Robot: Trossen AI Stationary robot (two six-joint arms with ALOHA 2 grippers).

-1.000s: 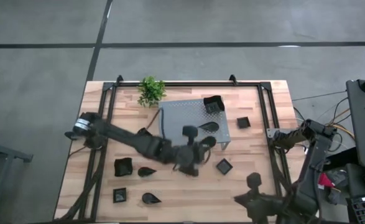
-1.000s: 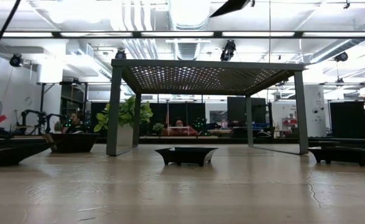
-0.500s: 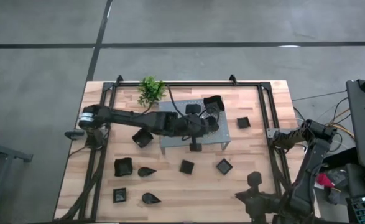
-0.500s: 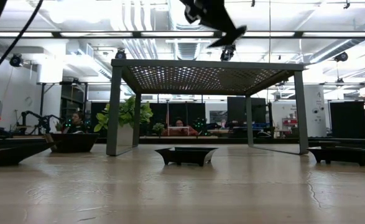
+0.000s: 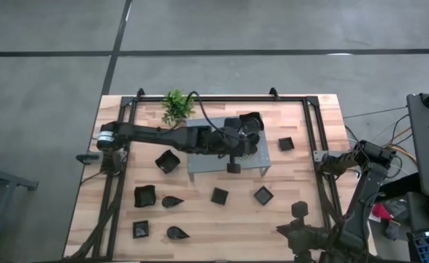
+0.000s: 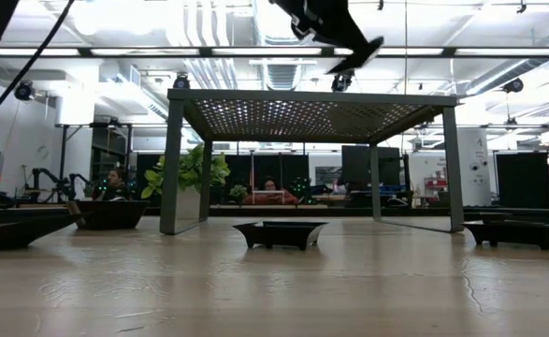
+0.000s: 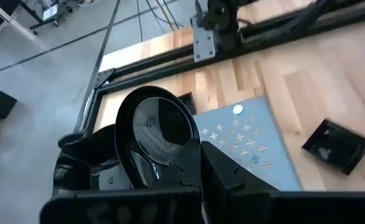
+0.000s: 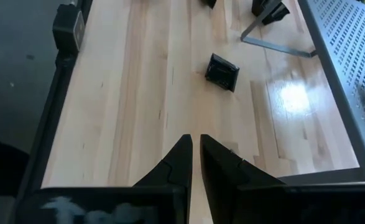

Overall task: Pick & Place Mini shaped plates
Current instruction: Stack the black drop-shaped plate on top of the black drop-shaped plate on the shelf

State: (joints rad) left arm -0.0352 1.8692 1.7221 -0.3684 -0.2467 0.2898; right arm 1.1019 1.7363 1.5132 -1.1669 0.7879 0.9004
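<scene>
My left gripper [image 5: 245, 137] hangs over the grey perforated stand [image 5: 207, 153] and is shut on a glossy black teardrop plate [image 7: 157, 127]. The low view shows that plate [image 6: 356, 54] above the stand top [image 6: 311, 96]. A square plate [image 5: 252, 120] sits on the stand's far right corner. More black mini plates lie flat on the wood: [image 5: 286, 144], [image 5: 167, 162], [image 5: 219, 195], [image 5: 264, 195], [image 5: 145, 196], [image 5: 172, 201]. My right gripper [image 5: 322, 162] waits slightly open at the table's right edge, holding nothing [image 8: 194, 146]. My left gripper holds the teardrop plate by the end nearest the wrist [image 7: 148, 171], between its two fingers [image 7: 226, 177]. The fingers come from the table's left, slanting down. The plate's round end sticks out ahead of them, tilted, and it is clear of the stand.
A small green plant [image 5: 177, 107] stands at the far edge beside the stand. Black frame rails [image 5: 313, 139] run along the table's sides. Two more plates [image 5: 140, 229], [image 5: 176, 234] lie near the front left. Bare wood shows at the front right [image 8: 138, 93].
My left gripper has swung from above the table in front of the stand toward the far edge. It now hangs over the stand, and the teardrop plate has stayed in its fingers. A square plate that the arm had covered now shows in front of the stand.
</scene>
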